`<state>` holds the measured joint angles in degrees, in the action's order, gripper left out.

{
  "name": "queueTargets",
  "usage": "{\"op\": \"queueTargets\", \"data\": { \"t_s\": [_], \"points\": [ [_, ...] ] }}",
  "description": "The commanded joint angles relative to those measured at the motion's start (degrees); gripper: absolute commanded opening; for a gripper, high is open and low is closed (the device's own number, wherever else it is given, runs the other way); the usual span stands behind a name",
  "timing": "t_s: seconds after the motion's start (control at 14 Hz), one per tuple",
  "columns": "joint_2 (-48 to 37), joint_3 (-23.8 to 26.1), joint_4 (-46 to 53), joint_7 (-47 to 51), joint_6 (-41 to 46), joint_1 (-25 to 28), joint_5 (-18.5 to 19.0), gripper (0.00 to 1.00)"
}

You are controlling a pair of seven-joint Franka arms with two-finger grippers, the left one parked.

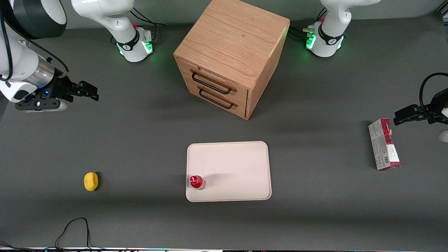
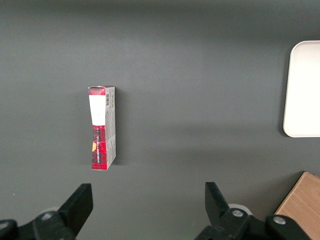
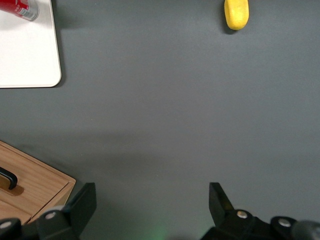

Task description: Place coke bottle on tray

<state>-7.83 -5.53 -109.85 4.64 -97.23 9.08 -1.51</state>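
Bottle set on the tray, right arm's gripper drawn clear with its fingers apart.

The small red coke bottle with red cap (image 1: 196,182) stands upright on the large flat cream rectangular tray (image 1: 234,164), in the corner of the tray nearest the front camera and toward the working arm's end, close to the low rim. The black two-finger gripper (image 1: 89,91) hangs above the grey surface (image 1: 140,140) well apart from the bottle, its fingers (image 3: 82,202) spread and holding nothing. As I judge it, the placing is done; what remains is to keep the arm high and away, since any low sweep toward the tray could tip a bottle so near the edge. The yellow lemon-shaped object (image 1: 91,181) lies near the gripper's end of the surface, so a retreat should stay above it.
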Motion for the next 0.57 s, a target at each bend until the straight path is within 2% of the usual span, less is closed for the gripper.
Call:
{"op": "queueTargets", "data": {
  "t_s": [0.0,0.36,0.5],
  "points": [
    [0.1,2.0,1.0,-1.8,1.4,-3.0,-1.2,1.00],
    [-0.2,8.6,3.0,-6.2,3.6,-9.3,-0.5,1.00],
    [0.3,9.0,3.9,-5.9,3.6,-8.8,-1.0,1.00]
  ]
}}
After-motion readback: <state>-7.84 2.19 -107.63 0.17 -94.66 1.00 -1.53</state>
